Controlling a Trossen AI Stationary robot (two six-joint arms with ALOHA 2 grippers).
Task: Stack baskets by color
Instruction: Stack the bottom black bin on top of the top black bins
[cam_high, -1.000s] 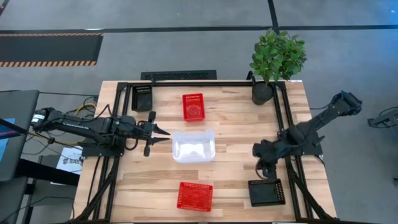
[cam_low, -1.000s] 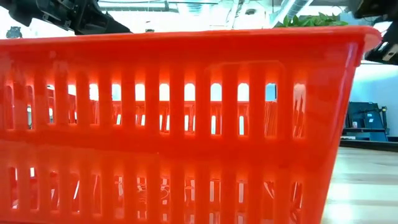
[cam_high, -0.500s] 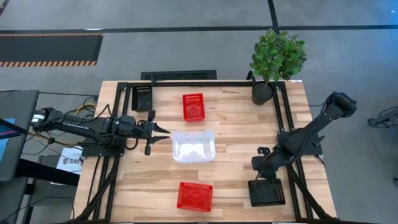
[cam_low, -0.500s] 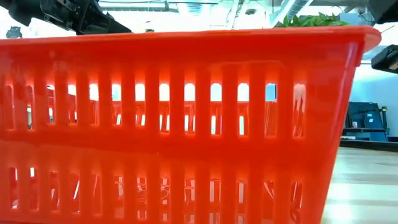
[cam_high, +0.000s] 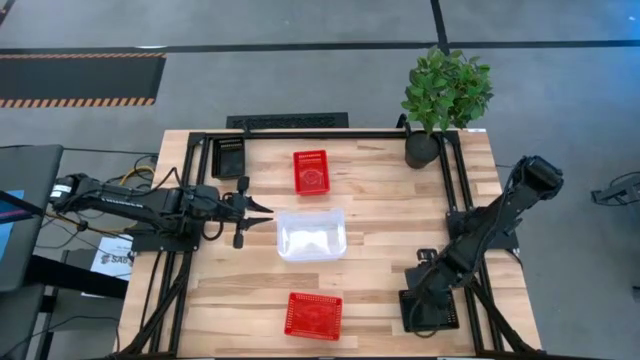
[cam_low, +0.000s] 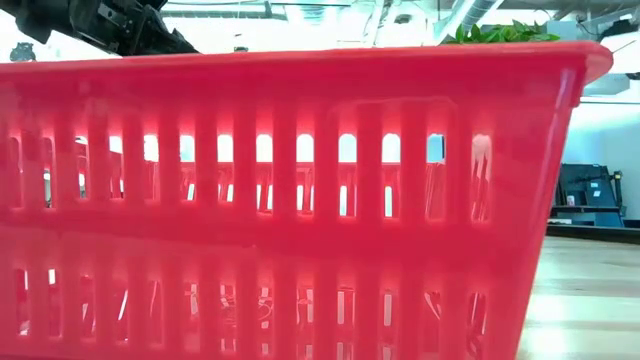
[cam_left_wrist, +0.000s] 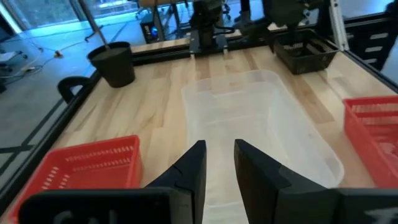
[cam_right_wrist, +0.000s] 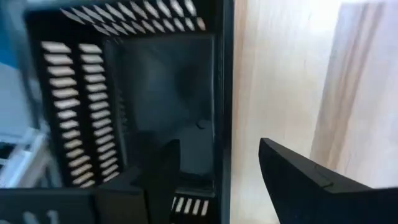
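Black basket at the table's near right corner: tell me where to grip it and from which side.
Grip the black basket by a long side wall, coming from above: it sits upright, mouth open. The right gripper, open, already straddles that wall.

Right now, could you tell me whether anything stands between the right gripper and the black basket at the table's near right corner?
Nothing visible does: the right gripper hangs open directly over the black basket, straddling its wall.

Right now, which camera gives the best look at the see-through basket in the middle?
The left wrist view: the clear basket fills it, rim and floor plain, beyond the left claw. The high view shows it whole but small. The low view is blocked by a red basket; the right wrist view misses it.
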